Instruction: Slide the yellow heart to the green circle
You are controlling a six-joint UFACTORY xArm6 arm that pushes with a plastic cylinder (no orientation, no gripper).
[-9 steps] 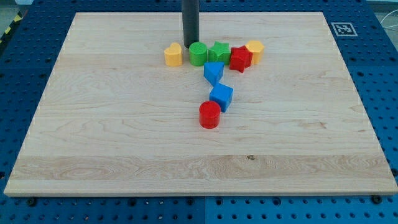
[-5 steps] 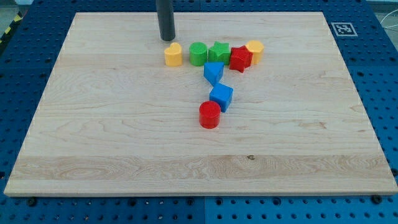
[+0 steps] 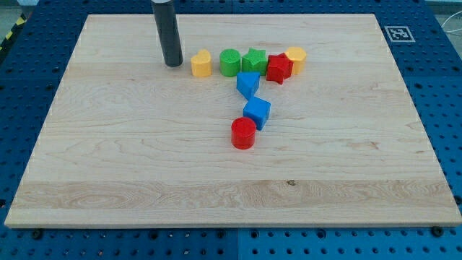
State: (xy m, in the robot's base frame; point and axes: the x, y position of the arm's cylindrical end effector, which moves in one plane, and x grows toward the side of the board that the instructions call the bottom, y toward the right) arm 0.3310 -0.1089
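Observation:
The yellow heart [image 3: 201,63] sits on the wooden board near the view's top, a small gap to the left of the green circle [image 3: 230,63]. My tip [image 3: 173,63] rests on the board just left of the yellow heart, a short gap away, not touching it. The dark rod rises from the tip toward the view's top.
A green star [image 3: 254,61], a red star [image 3: 279,68] and a yellow hexagon-like block [image 3: 295,58] continue the row to the right. Two blue blocks [image 3: 247,84] [image 3: 257,112] and a red cylinder [image 3: 243,133] trail down toward the middle. The wooden board [image 3: 130,159] lies on a blue pegboard.
My tip has moved left and slightly down, from above the green circle to the left side of the yellow heart. No block has moved.

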